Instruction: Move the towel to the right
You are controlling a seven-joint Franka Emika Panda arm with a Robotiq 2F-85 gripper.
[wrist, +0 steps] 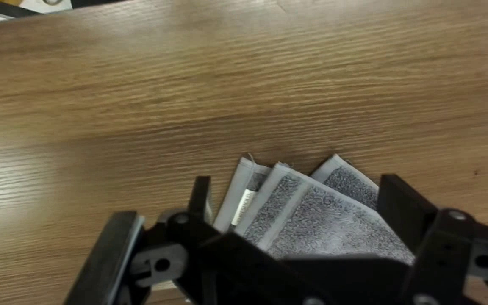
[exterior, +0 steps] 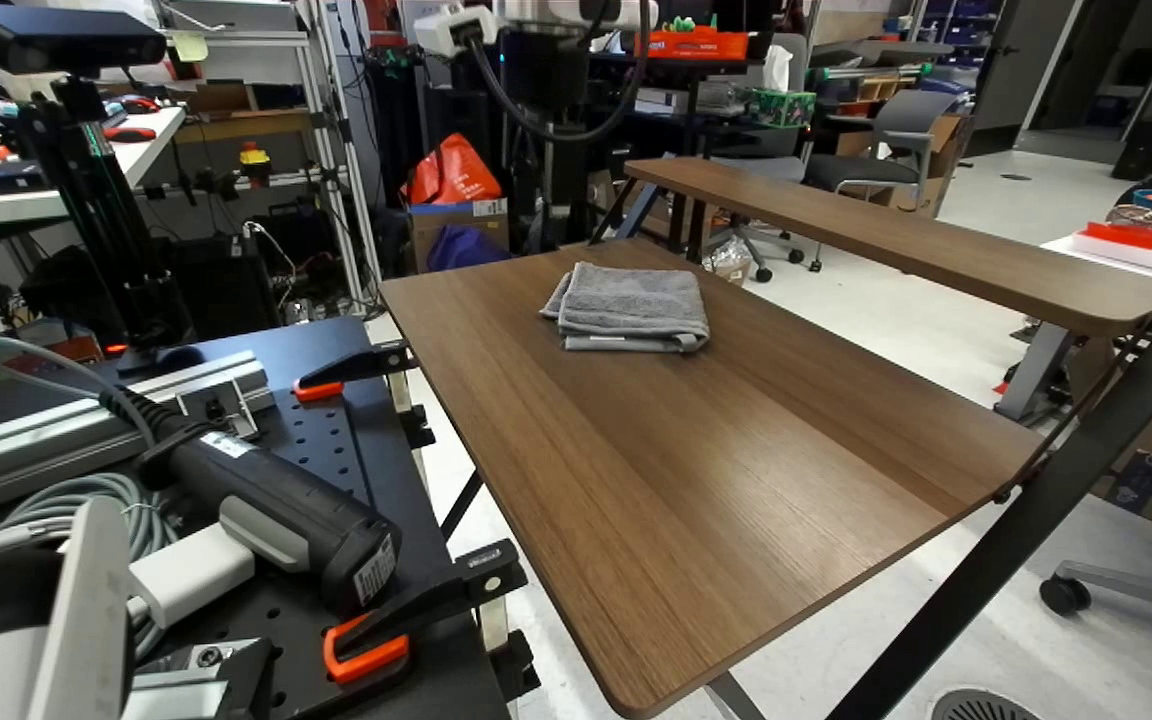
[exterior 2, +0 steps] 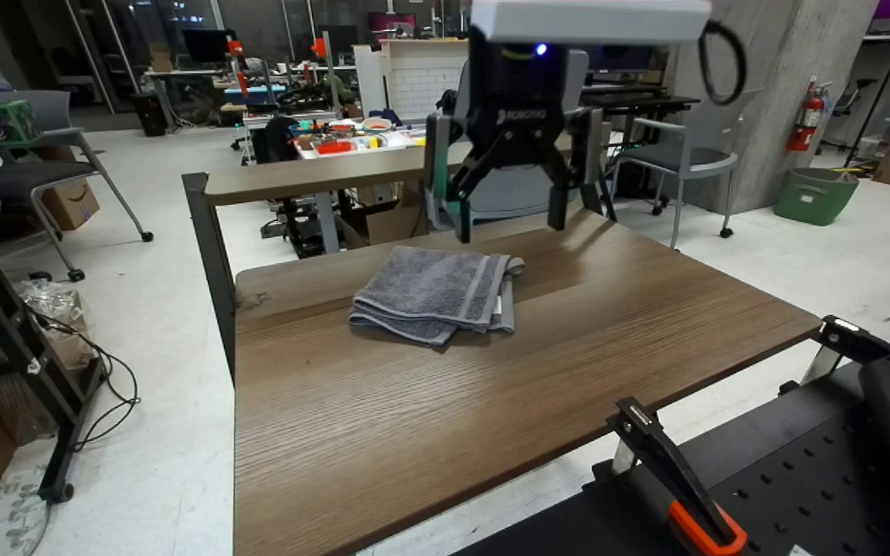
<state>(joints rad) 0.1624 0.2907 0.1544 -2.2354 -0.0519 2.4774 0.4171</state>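
Note:
The towel is a folded grey cloth lying flat on the brown table, with layered edges and a lighter stripe. It shows in both exterior views (exterior: 633, 305) (exterior 2: 429, 287) and in the wrist view (wrist: 320, 224), where a small white label shows at one edge. My gripper (exterior 2: 511, 221) is open and empty, above the table and apart from the towel. In the wrist view its fingers (wrist: 297, 190) stand wide apart with part of the towel seen between them; the gripper body hides the towel's near part. In an exterior view the gripper (exterior: 561, 180) appears face-on in front of a grey chair.
The brown table (exterior: 756, 470) has a raised shelf (exterior: 886, 235) along one long side. A black bench (exterior: 326, 450) with clamps (exterior: 416, 610) and a dark handheld tool (exterior: 266, 505) stands along the opposite side. A chair (exterior 2: 677, 158) stands beyond the table.

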